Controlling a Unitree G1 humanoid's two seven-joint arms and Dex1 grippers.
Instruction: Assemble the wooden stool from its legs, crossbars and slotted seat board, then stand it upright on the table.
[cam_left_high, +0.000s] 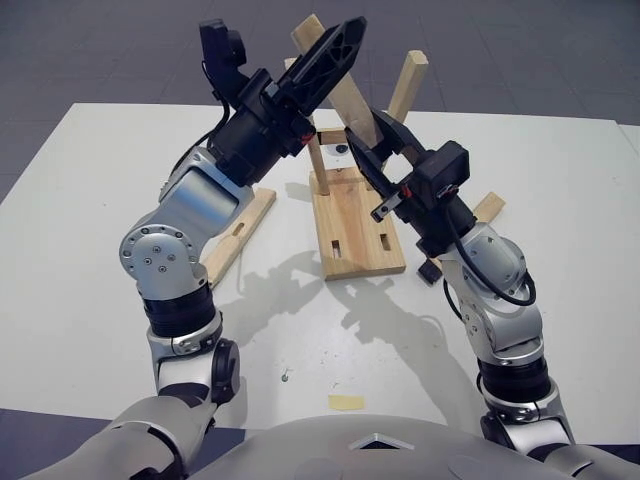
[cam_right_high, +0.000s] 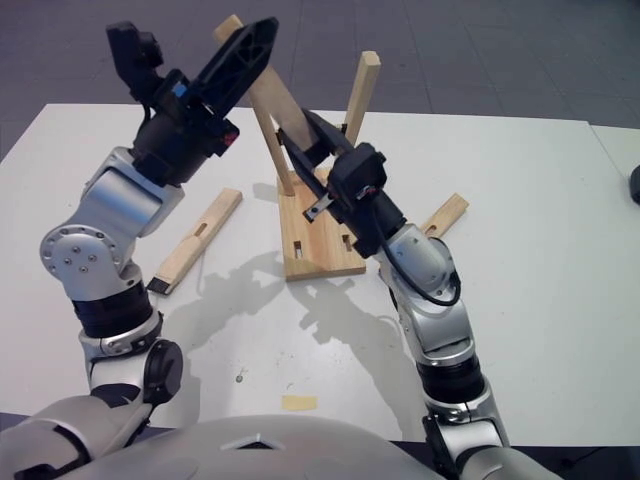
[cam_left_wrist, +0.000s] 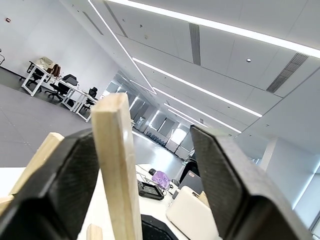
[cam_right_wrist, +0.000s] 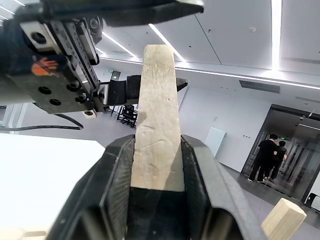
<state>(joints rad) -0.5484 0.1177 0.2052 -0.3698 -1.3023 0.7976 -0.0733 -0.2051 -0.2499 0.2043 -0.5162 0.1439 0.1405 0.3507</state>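
At table centre, seat board (cam_left_high: 355, 225) lies flat, legs (cam_left_high: 408, 85) slotted in. Right gripper (cam_right_wrist: 156, 155) clamps a tilted leg (cam_left_high: 345, 95); left gripper (cam_left_high: 335, 55) stands spread around its top. Loose pieces (cam_left_high: 240, 235) remain alongside: judged unfinished.

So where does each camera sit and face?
Left eye view: on the head, facing down at the table and seat board; left arm and right arm show.
Right eye view: beside it, same scene.
Left wrist view: on the wrist, faces up at the ceiling; left gripper open around a leg.
Right wrist view: likewise faces up; right gripper clamps that leg, left gripper above.
Shared: both wrist views show that leg.
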